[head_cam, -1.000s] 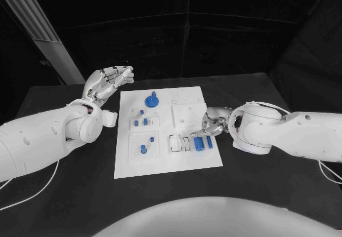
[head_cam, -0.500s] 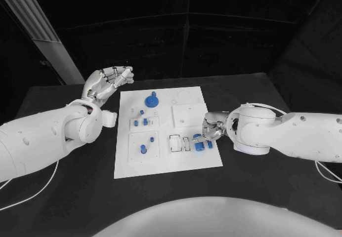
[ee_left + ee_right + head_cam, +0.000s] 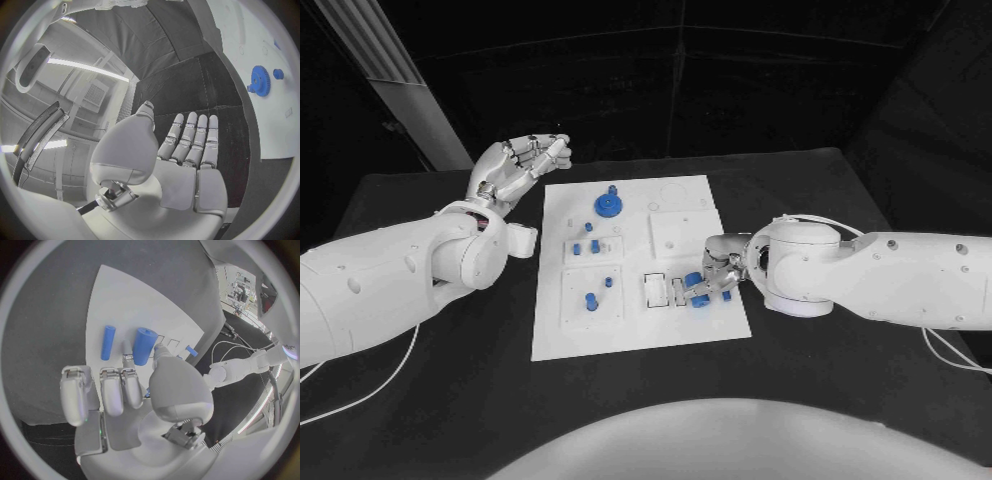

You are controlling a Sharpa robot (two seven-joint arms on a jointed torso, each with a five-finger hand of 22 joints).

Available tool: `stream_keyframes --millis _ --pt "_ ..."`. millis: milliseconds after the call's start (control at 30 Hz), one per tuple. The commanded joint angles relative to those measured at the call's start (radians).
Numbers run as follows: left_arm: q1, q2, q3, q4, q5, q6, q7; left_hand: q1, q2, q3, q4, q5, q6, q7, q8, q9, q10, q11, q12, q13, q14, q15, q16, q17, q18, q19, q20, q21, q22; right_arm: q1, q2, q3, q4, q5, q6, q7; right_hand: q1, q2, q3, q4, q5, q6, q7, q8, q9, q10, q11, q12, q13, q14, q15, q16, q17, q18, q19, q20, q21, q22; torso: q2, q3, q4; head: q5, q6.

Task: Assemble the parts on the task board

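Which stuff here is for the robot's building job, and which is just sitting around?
For the job:
- task board
- blue gear
- two blue cylinders, beside the right hand
- small blue pegs

Just there:
- black table
- left hand, raised beside the board, holding nothing
- silver post behind the table

In the head view the silver right hand covers part of the blue cylindrical parts on the flat white task board, so whether its fingers touch them cannot be told. The small blue pieces in the board's left recesses are too small to tell their shapes.
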Motion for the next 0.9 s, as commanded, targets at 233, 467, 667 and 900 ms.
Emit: stream_keyframes --millis 233,467,667,900 --pt "0.001 -0.002 0.001 0.004 0.002 0.012 0.139 0.001 0.009 -0.008 0.000 0.007 -0.005 0.094 0.005 -0.002 -0.008 0.001 0.003 -0.001 -0.008 -0.002 0.006 -0.001 -0.017 0.000 0.000 -0.003 -0.002 -0.013 0.024 -0.003 -0.023 -0.009 0.041 -0.042 0.147 0.054 0.056 -0.071 -0.021 -0.003 0.006 -0.045 -0.008 0.104 0.010 0.003 0.263 0.106 0.011 0.002 0.263 -0.007 0.104 0.006 0.003 0.263 0.001 -0.0007 -0.0008 0.001 0.000" --pt "0.001 -0.002 0.001 0.004 0.002 0.014 0.138 0.001 0.009 -0.008 0.000 0.007 -0.005 0.094 0.005 -0.002 -0.008 0.001 0.003 -0.001 -0.008 -0.002 0.006 -0.001 -0.017 0.000 0.000 -0.003 -0.002 -0.018 0.031 -0.003 -0.026 -0.013 0.025 -0.035 0.199 0.058 0.084 -0.107 -0.045 -0.017 0.015 -0.079 -0.018 0.104 0.018 0.003 0.263 0.106 0.018 0.002 0.263 -0.007 0.104 0.010 0.003 0.263 0.000 -0.0002 0.0006 -0.001 0.000" --pt "0.001 -0.002 0.001 0.003 0.002 0.015 0.137 0.001 0.009 -0.009 0.000 0.007 -0.006 0.094 0.006 -0.002 -0.009 0.001 0.004 -0.001 -0.008 -0.002 0.007 -0.002 -0.017 0.000 0.000 -0.003 -0.002 -0.019 0.028 -0.003 -0.023 -0.015 0.002 -0.021 0.216 0.050 0.096 -0.125 -0.035 -0.039 0.029 -0.110 -0.033 0.104 0.030 0.003 0.263 0.106 0.029 0.002 0.263 -0.007 0.104 0.017 0.003 0.263 -0.001 -0.0002 0.0000 0.000 0.000" --pt "0.001 -0.003 0.001 0.003 0.002 0.016 0.136 0.001 0.009 -0.009 0.000 0.007 -0.006 0.094 0.006 -0.002 -0.009 0.001 0.004 -0.001 -0.008 -0.002 0.007 -0.002 -0.017 0.000 0.000 -0.003 -0.002 -0.019 0.016 -0.003 -0.014 -0.007 -0.060 0.015 0.263 0.048 0.129 -0.164 0.028 -0.053 0.029 -0.137 -0.051 0.104 0.033 0.003 0.263 0.106 0.033 0.002 0.263 -0.007 0.104 0.024 0.003 0.263 0.000 -0.0002 -0.0001 0.002 0.000"
